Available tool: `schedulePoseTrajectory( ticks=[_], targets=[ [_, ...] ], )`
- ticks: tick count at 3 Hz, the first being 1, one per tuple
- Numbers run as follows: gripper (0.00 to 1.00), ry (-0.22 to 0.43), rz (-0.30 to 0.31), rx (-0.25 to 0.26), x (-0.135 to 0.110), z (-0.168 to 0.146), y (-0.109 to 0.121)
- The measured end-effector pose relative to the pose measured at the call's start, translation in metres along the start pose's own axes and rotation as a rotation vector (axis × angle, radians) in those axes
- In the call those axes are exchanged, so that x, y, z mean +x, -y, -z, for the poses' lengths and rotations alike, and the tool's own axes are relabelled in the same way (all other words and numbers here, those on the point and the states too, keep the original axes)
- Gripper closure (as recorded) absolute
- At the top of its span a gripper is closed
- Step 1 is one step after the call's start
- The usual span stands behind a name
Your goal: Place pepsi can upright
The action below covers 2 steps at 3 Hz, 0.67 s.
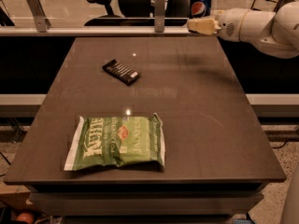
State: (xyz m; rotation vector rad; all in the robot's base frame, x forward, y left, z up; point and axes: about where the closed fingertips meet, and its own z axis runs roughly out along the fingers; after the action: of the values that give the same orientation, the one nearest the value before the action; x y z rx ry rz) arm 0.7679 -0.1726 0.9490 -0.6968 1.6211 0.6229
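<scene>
While a green Kettle chips bag (117, 143) and a black packet (121, 72) lay on the bench (196, 106), the gripper (200, 25) hovered at its far edge, fingers (206, 27) pinching the upright pepsi can (201, 3) by its base.

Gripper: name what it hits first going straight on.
The gripper, at the pepsi can over the far edge of the table, points left; the upright post looks first in line, though depth is unclear.

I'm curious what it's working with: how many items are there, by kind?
Drink cans: 1, the pepsi can, held by the gripper past the table's far edge.
Snack bags: 1, the green chip bag.
Flat packets: 1, the black packet.
Total: 3.
</scene>
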Motion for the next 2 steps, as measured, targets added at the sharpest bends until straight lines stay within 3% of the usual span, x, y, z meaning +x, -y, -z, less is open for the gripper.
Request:
schedulePoseTrajectory(
  ticks=[2],
  targets=[
    [1.0, 0.086, 0.007, -0.036, 0.0136, -0.0009, 0.0206]
  ],
)
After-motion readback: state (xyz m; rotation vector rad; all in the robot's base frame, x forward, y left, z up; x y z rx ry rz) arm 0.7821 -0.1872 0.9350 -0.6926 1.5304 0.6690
